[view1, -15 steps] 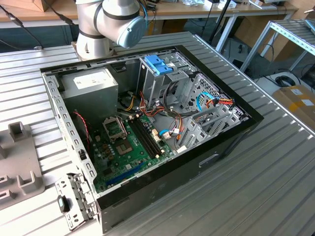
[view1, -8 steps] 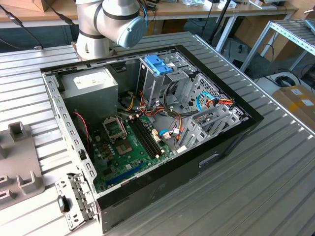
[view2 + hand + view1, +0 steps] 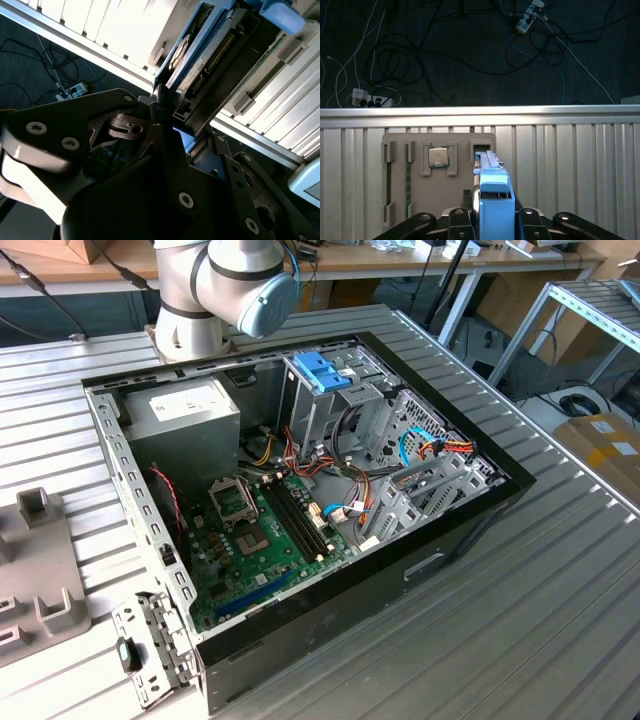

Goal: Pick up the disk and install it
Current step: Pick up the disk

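Edges: the ribbed surface (image 3: 570, 165) ends just past the grey fixture (image 3: 400, 145); beyond the edge is floor strewn with cables (image 3: 420, 55). Bare surface lies around the fixture, which carries a CPU (image 3: 439, 156).

You hold the disk (image 3: 492, 192) over the fixture. It is edge-on in the first wrist view, its light-blue carrier rail facing you. In the second wrist view the disk (image 3: 210, 55) shows a dark body between blue rails.

The gripper (image 3: 492, 222) is clamped narrow on its near end.

In the exterior view the open computer case (image 3: 350, 610) sits mid-surface, with the arm base (image 3: 200, 300) at its 11 o'clock.

cable tangle (image 3: 335, 472) beside drive cage (image 3: 428, 478)
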Controlling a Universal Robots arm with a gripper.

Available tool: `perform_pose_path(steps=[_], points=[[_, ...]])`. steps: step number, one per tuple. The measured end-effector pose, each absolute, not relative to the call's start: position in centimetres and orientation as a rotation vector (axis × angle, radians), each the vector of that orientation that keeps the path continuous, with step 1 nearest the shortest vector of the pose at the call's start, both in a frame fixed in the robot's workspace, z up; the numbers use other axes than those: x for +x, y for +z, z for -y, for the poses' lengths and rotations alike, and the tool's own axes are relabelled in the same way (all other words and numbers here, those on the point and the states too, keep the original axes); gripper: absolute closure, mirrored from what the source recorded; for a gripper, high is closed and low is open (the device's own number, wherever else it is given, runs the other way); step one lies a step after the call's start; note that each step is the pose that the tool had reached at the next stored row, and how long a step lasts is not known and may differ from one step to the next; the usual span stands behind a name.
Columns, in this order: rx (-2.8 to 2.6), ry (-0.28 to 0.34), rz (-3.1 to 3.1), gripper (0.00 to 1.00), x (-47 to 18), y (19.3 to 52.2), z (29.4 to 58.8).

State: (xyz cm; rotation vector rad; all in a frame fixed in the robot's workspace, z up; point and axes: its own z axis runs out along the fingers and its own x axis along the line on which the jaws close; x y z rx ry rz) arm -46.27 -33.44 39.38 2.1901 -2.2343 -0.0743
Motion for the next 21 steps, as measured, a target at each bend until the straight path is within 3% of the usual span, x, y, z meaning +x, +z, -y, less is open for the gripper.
perform_pose_path(steps=[21], points=[[2.19, -0.074, 2.234, 0.63, -46.28, 39.92, 33.44]])
